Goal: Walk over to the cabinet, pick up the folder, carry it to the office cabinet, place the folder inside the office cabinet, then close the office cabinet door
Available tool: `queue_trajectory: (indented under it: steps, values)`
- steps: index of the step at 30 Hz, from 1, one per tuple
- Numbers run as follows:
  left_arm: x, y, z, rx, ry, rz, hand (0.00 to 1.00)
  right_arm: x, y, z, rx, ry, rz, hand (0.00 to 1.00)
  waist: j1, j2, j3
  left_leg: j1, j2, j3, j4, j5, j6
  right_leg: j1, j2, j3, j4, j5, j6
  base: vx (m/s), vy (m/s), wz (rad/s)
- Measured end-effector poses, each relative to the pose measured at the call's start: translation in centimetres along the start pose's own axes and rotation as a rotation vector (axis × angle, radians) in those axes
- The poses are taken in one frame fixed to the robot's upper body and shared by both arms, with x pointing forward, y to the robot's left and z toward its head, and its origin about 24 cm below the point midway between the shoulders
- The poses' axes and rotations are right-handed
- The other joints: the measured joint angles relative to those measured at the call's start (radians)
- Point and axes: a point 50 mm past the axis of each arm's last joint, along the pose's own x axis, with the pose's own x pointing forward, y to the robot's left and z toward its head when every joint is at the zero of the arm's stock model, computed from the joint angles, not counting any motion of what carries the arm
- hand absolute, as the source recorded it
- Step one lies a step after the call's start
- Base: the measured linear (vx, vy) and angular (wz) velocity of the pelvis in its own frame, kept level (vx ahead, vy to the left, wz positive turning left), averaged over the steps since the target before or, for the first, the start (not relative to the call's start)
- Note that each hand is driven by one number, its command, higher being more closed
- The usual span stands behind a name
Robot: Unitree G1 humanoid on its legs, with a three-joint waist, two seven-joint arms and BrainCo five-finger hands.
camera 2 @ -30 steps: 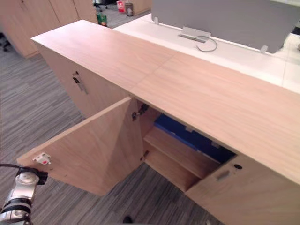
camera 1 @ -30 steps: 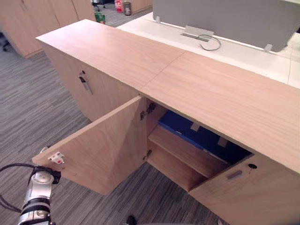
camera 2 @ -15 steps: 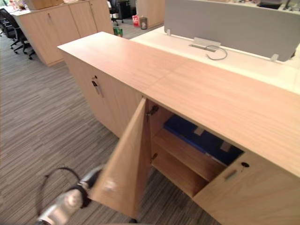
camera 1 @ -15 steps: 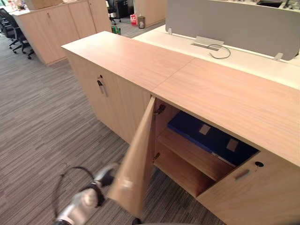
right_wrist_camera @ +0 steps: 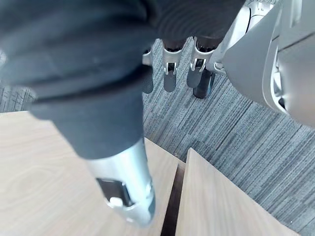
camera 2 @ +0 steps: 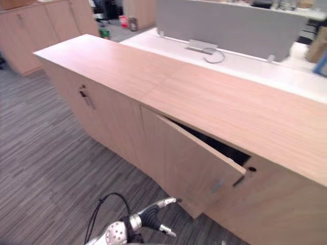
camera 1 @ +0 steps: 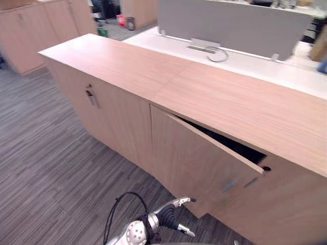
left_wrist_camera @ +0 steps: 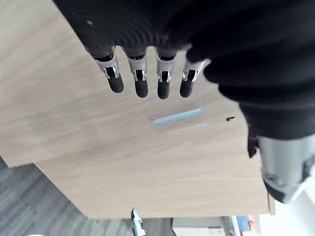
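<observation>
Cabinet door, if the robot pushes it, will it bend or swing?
Probably swings, not bends: the cabinet door looks like a thick, flat wooden panel. It stands ajar on one edge, so a light push from the left hand likely shuts it. Its face looks smooth, so the hand might slide.

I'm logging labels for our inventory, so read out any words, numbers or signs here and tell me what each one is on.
No text can be read here.
The office cabinet door and the cabinet top: bare wood, no print.
The red thing and the green thing on the floor behind the cabinet: too small to read.
The left hand by the door: no lettering visible.
</observation>
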Motion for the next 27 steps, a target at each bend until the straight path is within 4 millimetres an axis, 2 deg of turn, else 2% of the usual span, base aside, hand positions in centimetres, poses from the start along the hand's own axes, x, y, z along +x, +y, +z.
queue_trajectory:
  steps: [1, 2, 3, 4, 5, 6, 8, 9, 10, 11, 12, 13, 14, 15, 16, 18, 19, 20, 21, 22, 23, 24, 26, 27]
  values:
    - [0.1, 0.6, -0.1, -0.036, 0.000, 0.040, 0.00, 0.0, 0.3, -0.1, -0.007, 0.002, 0.009, 0.00, 0.002, 0.005, -0.001, -0.009, 0.014, 0.028, 0.004, -0.004, -0.001, -0.024, 0.005, -0.046, 0.008, 0.007, -0.015, -0.11, -0.063, -1.52]
    - [0.3, 2.2, -0.5, -0.139, 0.004, 0.161, 0.00, 0.1, 0.9, -0.1, -0.009, 0.003, 0.021, 0.00, 0.009, 0.013, 0.010, -0.007, 0.028, 0.079, 0.004, -0.009, -0.006, -0.046, -0.009, -0.188, 0.041, -0.018, -0.073, -0.06, -0.074, -1.03]
    - [0.4, 3.0, -0.9, -0.188, 0.017, 0.222, 0.00, 0.1, 1.0, 0.1, -0.009, -0.004, 0.024, 0.00, 0.002, 0.017, 0.014, 0.000, 0.032, 0.097, 0.003, -0.008, -0.009, -0.040, -0.027, -0.253, 0.057, -0.019, -0.074, -0.03, -0.057, -1.09]
    - [0.2, 4.6, -1.9, -0.280, 0.047, 0.349, 0.00, 0.0, 0.3, 0.0, -0.010, -0.006, 0.009, 0.00, 0.001, 0.017, 0.015, 0.018, 0.039, 0.131, 0.004, -0.011, -0.017, -0.037, -0.037, -0.297, 0.062, -0.010, -0.060, -0.02, -0.044, -0.77]
    - [-0.2, 6.1, -3.3, -0.386, 0.088, 0.477, 0.00, -0.1, -0.6, 0.0, -0.008, -0.005, -0.013, 0.00, -0.003, 0.018, 0.017, 0.035, 0.044, 0.149, 0.005, -0.017, -0.026, -0.029, -0.019, -0.263, 0.048, 0.009, -0.031, -0.01, -0.029, -0.76]
    - [-0.5, 6.8, -4.1, -0.451, 0.111, 0.550, 0.00, -0.1, -0.8, 0.0, -0.007, -0.007, -0.021, 0.00, -0.003, 0.020, 0.016, 0.043, 0.050, 0.164, 0.005, -0.020, -0.032, -0.027, -0.012, -0.252, 0.039, 0.013, -0.026, -0.02, -0.051, -0.69]
    - [-2.8, 8.7, -7.1, -0.665, 0.194, 0.822, 0.00, -0.3, -1.9, -0.4, -0.006, 0.003, -0.052, 0.00, -0.008, 0.018, 0.022, 0.066, 0.077, 0.205, 0.026, -0.042, -0.059, -0.007, 0.018, -0.209, 0.005, 0.016, -0.024, -0.03, -0.089, -0.59]
    - [-3.4, 9.0, -7.6, -0.681, 0.215, 0.880, 0.00, -0.3, -2.1, -0.5, -0.015, 0.008, -0.058, 0.00, -0.008, 0.019, 0.022, 0.061, 0.089, 0.214, 0.055, -0.060, -0.067, -0.005, 0.024, -0.203, 0.001, 0.014, -0.025, -0.01, -0.145, -0.47]
    - [-4.6, 9.4, -8.6, -0.698, 0.263, 0.978, 0.00, -0.3, -2.2, -0.8, -0.034, 0.016, -0.063, 0.00, -0.007, 0.017, 0.030, 0.034, 0.125, 0.228, 0.156, -0.120, -0.071, -0.005, 0.035, -0.182, 0.003, -0.001, -0.031, 0.03, -0.179, -0.46]
    - [-5.7, 9.4, -9.6, -0.714, 0.314, 1.054, 0.00, -0.4, -2.3, -0.8, -0.047, 0.018, -0.068, 0.00, -0.007, 0.026, 0.035, -0.003, 0.175, 0.233, 0.277, -0.177, -0.082, -0.004, 0.053, -0.169, 0.007, -0.014, -0.036, 0.06, -0.182, -0.47]
    - [-6.1, 9.4, -10.0, -0.724, 0.339, 1.084, 0.00, -0.4, -2.3, -0.8, -0.055, 0.018, -0.070, 0.00, -0.005, 0.032, 0.038, -0.016, 0.199, 0.233, 0.334, -0.199, -0.091, -0.002, 0.065, -0.157, 0.010, -0.020, -0.040, 0.11, -0.163, -0.56]
    - [-7.2, 9.2, -10.9, -0.811, 0.348, 1.149, 0.00, -0.3, -2.2, -1.0, -0.063, 0.021, -0.074, 0.00, 0.000, 0.035, 0.050, -0.038, 0.247, 0.215, 0.449, -0.222, -0.090, 0.004, 0.086, -0.119, 0.019, -0.026, -0.050, 0.14, -0.153, -0.71]
    - [-8.5, 9.1, -11.7, -0.888, 0.351, 1.219, 0.00, -0.3, -1.9, -1.0, -0.067, 0.021, -0.072, 0.00, 0.014, 0.031, 0.056, -0.081, 0.279, 0.147, 0.586, -0.226, -0.083, 0.013, 0.096, -0.085, 0.036, -0.028, -0.059, 0.17, -0.152, -0.76]
    - [-9.0, 8.9, -12.0, -0.929, 0.346, 1.252, 0.00, -0.3, -1.8, -0.9, -0.068, 0.016, -0.070, 0.00, 0.020, 0.031, 0.062, -0.107, 0.288, 0.091, 0.658, -0.223, -0.079, 0.024, 0.099, -0.069, 0.043, -0.032, -0.064, 0.18, -0.131, -0.80]
    - [-9.8, 8.2, -12.7, -1.006, 0.350, 1.299, 0.00, -0.3, -1.7, -0.4, -0.072, -0.003, -0.066, 0.00, 0.028, 0.029, 0.071, -0.139, 0.253, -0.049, 0.705, -0.266, -0.099, 0.031, 0.096, -0.035, 0.058, -0.038, -0.073, 0.16, -0.037, -0.81]
    - [-10.8, 6.5, -13.8, -1.079, 0.396, 1.333, 0.00, -0.1, -0.8, 0.3, -0.074, -0.038, -0.041, 0.00, 0.049, 0.039, 0.076, -0.141, 0.159, -0.199, 0.617, -0.326, -0.098, 0.031, 0.084, 0.037, 0.075, -0.041, -0.075, 0.11, 0.085, -1.08]
    - [-11.1, 5.7, -14.1, -1.100, 0.417, 1.337, 0.00, -0.1, -0.5, 0.3, -0.076, -0.039, -0.033, 0.00, 0.055, 0.040, 0.076, -0.140, 0.126, -0.242, 0.559, -0.330, -0.096, 0.031, 0.080, 0.062, 0.083, -0.041, -0.075, 0.06, 0.125, -0.86]
    - [-11.3, 5.1, -14.4, -1.117, 0.431, 1.344, 0.00, -0.1, -0.3, 0.2, -0.084, -0.039, -0.028, 0.00, 0.058, 0.043, 0.075, -0.134, 0.109, -0.272, 0.512, -0.322, -0.097, 0.030, 0.079, 0.074, 0.091, -0.044, -0.069, 0.05, 0.184, -0.72]
    - [-11.7, 4.0, -15.0, -1.158, 0.465, 1.362, 0.00, -0.1, -0.1, 0.0, -0.100, -0.037, -0.019, 0.00, 0.067, 0.057, 0.077, -0.110, 0.092, -0.313, 0.453, -0.237, -0.083, 0.028, 0.087, 0.102, 0.111, -0.060, -0.043, 0.04, 0.187, -0.54]
    - [-12.3, 3.0, -15.6, -1.195, 0.511, 1.382, 0.00, -0.2, 0.0, -0.9, -0.097, -0.019, -0.010, 0.00, 0.063, 0.051, 0.073, -0.097, 0.082, -0.299, 0.441, -0.237, -0.083, 0.035, 0.080, 0.112, 0.111, -0.067, -0.032, 0.06, 0.217, -0.40]
    - [-12.8, 1.9, -16.2, -1.232, 0.556, 1.403, 0.00, -0.3, -0.2, -1.5, -0.083, -0.008, -0.009, 0.00, 0.060, 0.032, 0.073, -0.072, 0.065, -0.283, 0.410, -0.236, -0.075, 0.050, 0.059, 0.113, 0.105, -0.067, -0.024, 0.07, 0.163, -0.19]
    - [-13.4, 0.3, -16.6, -1.268, 0.609, 1.415, 0.00, -0.3, -0.4, -1.6, -0.061, -0.010, -0.014, 0.00, 0.062, 0.023, 0.068, -0.048, 0.049, -0.263, 0.369, -0.225, -0.068, 0.060, 0.042, 0.123, 0.091, -0.066, -0.022, 0.09, 0.179, -0.17]
    - [-14.3, -1.7, -16.9, -1.281, 0.685, 1.412, 0.00, -0.4, -0.7, -1.9, -0.057, -0.012, -0.016, 0.00, 0.062, 0.018, 0.056, -0.017, 0.023, -0.249, 0.300, -0.198, -0.056, 0.061, 0.019, 0.125, 0.062, -0.052, -0.003, 0.08, 0.122, -0.13]
    - [-14.7, -2.1, -17.0, -1.270, 0.709, 1.407, 0.00, -0.4, -0.8, -1.9, -0.057, -0.013, -0.018, 0.00, 0.063, 0.018, 0.051, -0.010, 0.017, -0.247, 0.279, -0.188, -0.053, 0.063, 0.014, 0.125, 0.053, -0.049, 0.002, 0.05, 0.041, -0.01]
